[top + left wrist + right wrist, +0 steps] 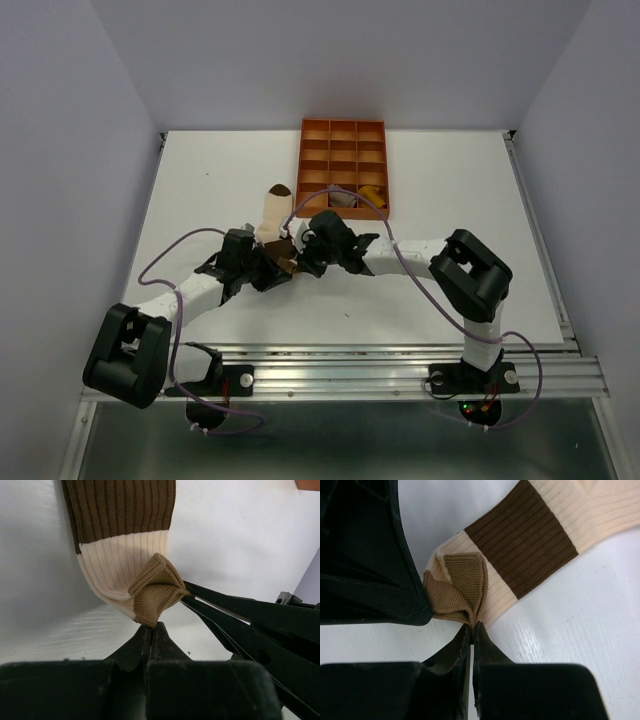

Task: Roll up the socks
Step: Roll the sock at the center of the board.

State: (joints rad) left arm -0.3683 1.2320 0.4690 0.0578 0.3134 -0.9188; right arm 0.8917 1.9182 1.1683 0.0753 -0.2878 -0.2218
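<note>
Nearest us, the left arm [190,290] sweeps in from seven o'clock and the right arm [420,255] from five o'clock. They meet nose to nose just short of the middle of the desk [450,180].

The left gripper [152,629] has its jaws pressed tight together, nipping the lower edge of the tan cuff [157,587]. The right gripper [471,628] is closed on that same cuff from the other side, its tips almost touching its partner's. Why two pinches so close? My read is that they are gathering the cuff. It is puckered into a folded wad and lifted off the surface, which makes a firm core to start a roll.

Beyond the grip, the cream sock [274,215] lies flat on the desk and runs straight away toward twelve o'clock, through a brown band to a dark toe at the far end. Laid out like that, it gives the roll a clean run with nothing bunched in its path.

Further out at twelve o'clock sits the orange tray [343,128]. Its nearest row holds the taupe sock [343,199] and, beside it at three o'clock, the yellow sock [372,192]. They are too small here to say how neatly they're bundled. I'd judge the cream one the last to do, and it is barely begun.
</note>
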